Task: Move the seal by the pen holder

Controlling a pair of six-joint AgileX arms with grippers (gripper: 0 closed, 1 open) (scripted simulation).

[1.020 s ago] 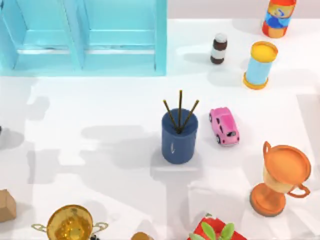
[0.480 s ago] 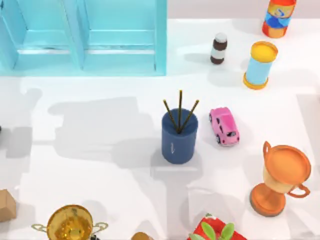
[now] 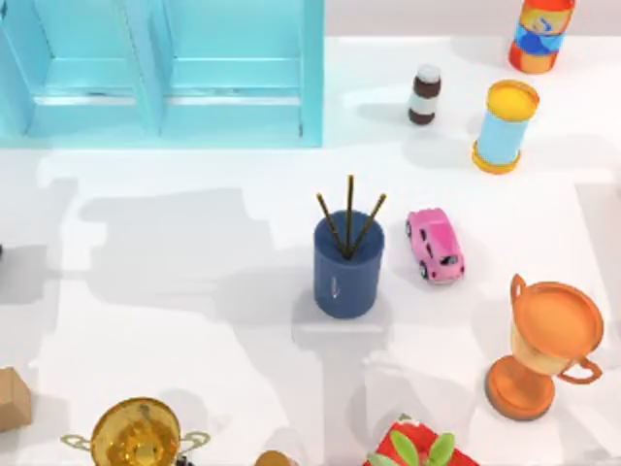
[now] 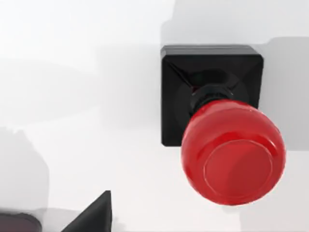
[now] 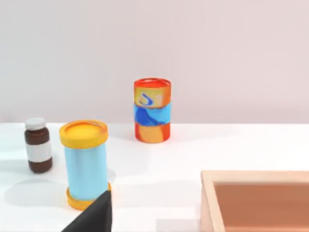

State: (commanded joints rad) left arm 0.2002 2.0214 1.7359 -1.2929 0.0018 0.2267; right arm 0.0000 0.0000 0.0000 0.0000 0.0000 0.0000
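The seal (image 4: 227,140), a black square block with a glossy red knob, stands upright on the white table, seen from close above in the left wrist view. A dark part of my left gripper (image 4: 94,215) shows at that view's edge, apart from the seal. The pen holder (image 3: 347,262), a dark blue cup with three brown sticks, stands mid-table in the top view. A dark part of my right gripper (image 5: 94,215) shows in the right wrist view, which faces the cans at the table's back right.
A blue cabinet (image 3: 165,73) fills the back left. A pink toy car (image 3: 435,245) sits just right of the pen holder. A brown bottle (image 3: 424,94), a light-blue can (image 3: 505,126), an orange trophy (image 3: 543,345) and a gold trophy (image 3: 136,435) ring the table.
In the top view the large shadows on the table's left half have shifted and spread. The pen holder, car and other objects have not moved.
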